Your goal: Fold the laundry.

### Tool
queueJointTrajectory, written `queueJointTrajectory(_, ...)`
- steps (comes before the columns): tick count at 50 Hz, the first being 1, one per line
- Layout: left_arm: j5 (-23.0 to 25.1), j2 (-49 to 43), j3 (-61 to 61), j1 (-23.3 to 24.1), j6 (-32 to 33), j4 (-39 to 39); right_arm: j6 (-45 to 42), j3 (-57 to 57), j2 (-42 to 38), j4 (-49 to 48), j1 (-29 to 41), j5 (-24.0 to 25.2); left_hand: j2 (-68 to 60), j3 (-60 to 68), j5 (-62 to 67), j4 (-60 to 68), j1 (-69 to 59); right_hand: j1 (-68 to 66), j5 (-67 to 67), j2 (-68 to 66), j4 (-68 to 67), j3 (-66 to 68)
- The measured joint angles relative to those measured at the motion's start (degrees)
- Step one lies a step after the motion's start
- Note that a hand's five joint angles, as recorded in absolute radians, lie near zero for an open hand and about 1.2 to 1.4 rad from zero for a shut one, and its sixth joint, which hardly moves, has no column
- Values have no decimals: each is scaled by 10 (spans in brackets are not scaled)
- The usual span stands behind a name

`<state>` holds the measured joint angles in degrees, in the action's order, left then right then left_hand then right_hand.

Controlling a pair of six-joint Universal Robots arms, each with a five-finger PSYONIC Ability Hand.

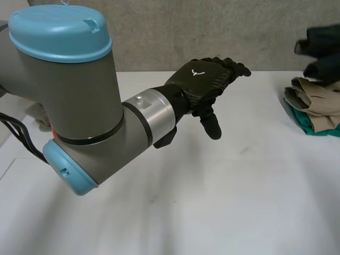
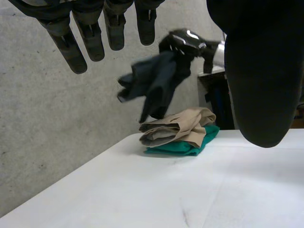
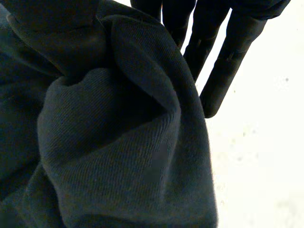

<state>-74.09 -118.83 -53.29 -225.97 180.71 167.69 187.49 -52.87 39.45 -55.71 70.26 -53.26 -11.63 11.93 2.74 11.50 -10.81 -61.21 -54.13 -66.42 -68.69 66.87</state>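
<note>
My right hand point(image 2: 185, 42) is shut on a dark navy garment point(image 2: 154, 85) and holds it in the air, bunched and hanging. Straight below it a folded beige garment point(image 2: 175, 126) lies on a folded teal one point(image 2: 183, 146). In the head view the navy garment point(image 1: 321, 50) hangs at the far right, above the beige point(image 1: 316, 101) and teal point(image 1: 300, 125) pile. Close up, the navy cloth point(image 3: 118, 142) is bunched against my right hand's fingers point(image 3: 223, 57). My left hand point(image 1: 204, 79) hovers open and empty over the middle of the table, with straight fingers point(image 2: 88, 33).
The white table point(image 1: 223, 202) is bare in the middle and front. A grey concrete wall point(image 1: 212, 32) runs along its far edge. My left arm point(image 1: 69, 95) stands large over the table's left part. A pale thing point(image 1: 37, 114) lies half hidden behind it.
</note>
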Motion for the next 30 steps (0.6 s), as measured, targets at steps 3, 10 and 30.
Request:
queueJointTrajectory(3, 0, -1, -1, 0, 0, 0, 27, 3, -41, -32, -16, 26, 0, 0, 0, 0, 0, 0, 0, 0, 0, 0)
queueJointTrajectory(10, -1, -1, -4, 5, -1, 0, 50, 4, -117, -61, -41, 74, 0, 0, 0, 0, 0, 0, -9, 0, 0, 0)
queueJointTrajectory(30, -1, 10, -18, 24, 0, 0, 43, -76, -65, -40, -78, 113, 0, 0, 0, 0, 0, 479, 511, 537, 565, -544)
